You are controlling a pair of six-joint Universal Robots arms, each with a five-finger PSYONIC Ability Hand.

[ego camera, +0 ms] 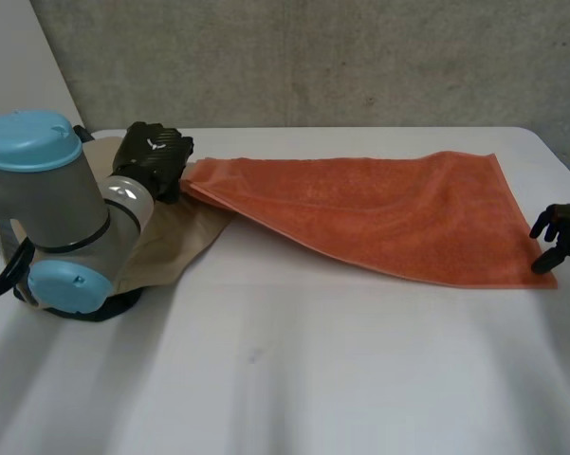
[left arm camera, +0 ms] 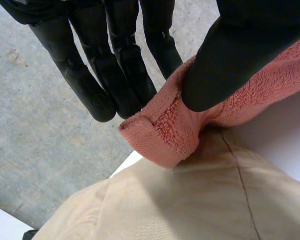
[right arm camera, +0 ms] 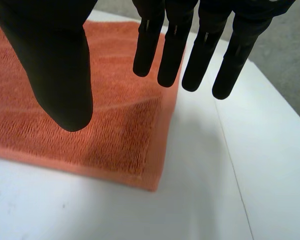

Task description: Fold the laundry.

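Orange terry towel (ego camera: 379, 213) lies flat only at its right part on the white bench (ego camera: 313, 379) in the head view, its left end gathered and held up. It reaches from the left robot hand (ego camera: 156, 156), at one far corner, to the right robot hand (ego camera: 561, 237), just beside the opposite near corner. A beige cloth (ego camera: 175, 248) lies under the left robot hand's end of it. In the left wrist view the left robot hand grasps that towel corner, the thumb (left arm camera: 224, 65) pressing a small bunched fold of thick hem against the fingers (left arm camera: 97, 95), right above the beige cloth. The bite looks shallow, so a hard pull could probably slip the hem free, or drag the beige cloth along. In the right wrist view the right robot hand is released, its fingers (right arm camera: 172, 55) straight and hanging over the towel's square corner without touching it. If the left side lifts further now, this loose corner would likely trail and crease the looped pile.
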